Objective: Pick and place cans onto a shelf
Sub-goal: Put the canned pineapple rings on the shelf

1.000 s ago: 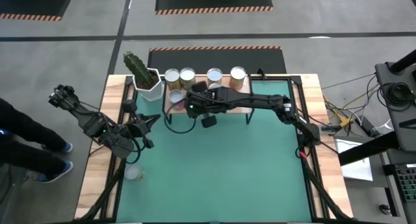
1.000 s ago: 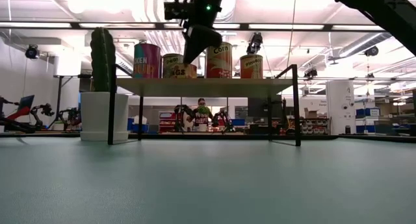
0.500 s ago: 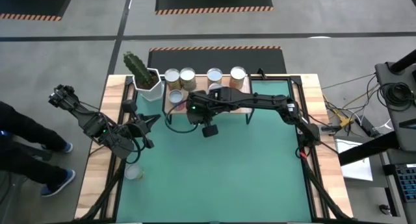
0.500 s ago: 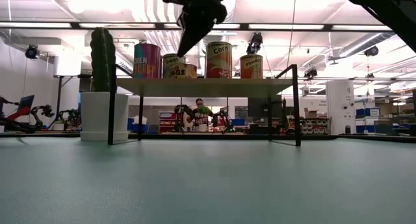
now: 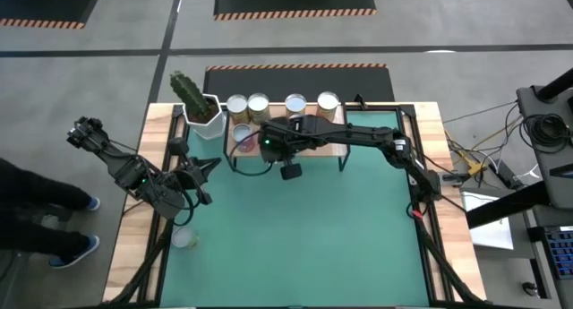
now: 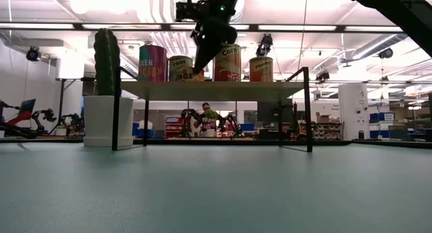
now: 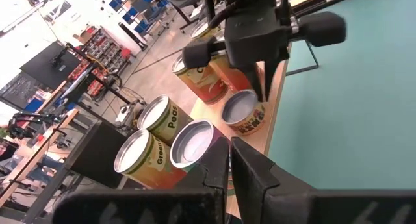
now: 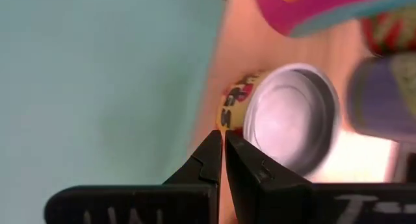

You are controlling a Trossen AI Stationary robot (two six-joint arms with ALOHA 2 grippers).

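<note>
The light-wood shelf [image 6: 256, 86] stands at the table's far side. Several cans stand on it: a pink one [image 6: 152, 63], a short yellow one [image 6: 181, 69], a red "Corn" one [image 6: 228, 63] and an orange one [image 6: 261, 69]. My right gripper [image 8: 223, 149] is shut, reaching over the shelf from the right, its tips at the short can's [image 8: 286, 117] near rim. It also shows in the high view [image 5: 267, 143]. My left gripper [image 5: 201, 170] waits shut at the table's left and holds nothing. My right gripper's shut fingertips [image 7: 265, 94] point down at the near rim [image 8: 227, 113] of the short yellow can, which stands upright on the shelf. I cannot tell whether they touch it.
A white pot with a cactus [image 5: 201, 107] stands beside the shelf's left end. A pale can [image 5: 183, 237] sits on the green mat at the near left. The green mat [image 5: 304, 237] lies in front of the shelf. A person's legs [image 5: 36, 219] show left of the table.
My right gripper, shut throughout, has risen above the short yellow can and moved a little toward the near edge. It then came back down to the can's near rim. The cans and my left arm have kept still.
</note>
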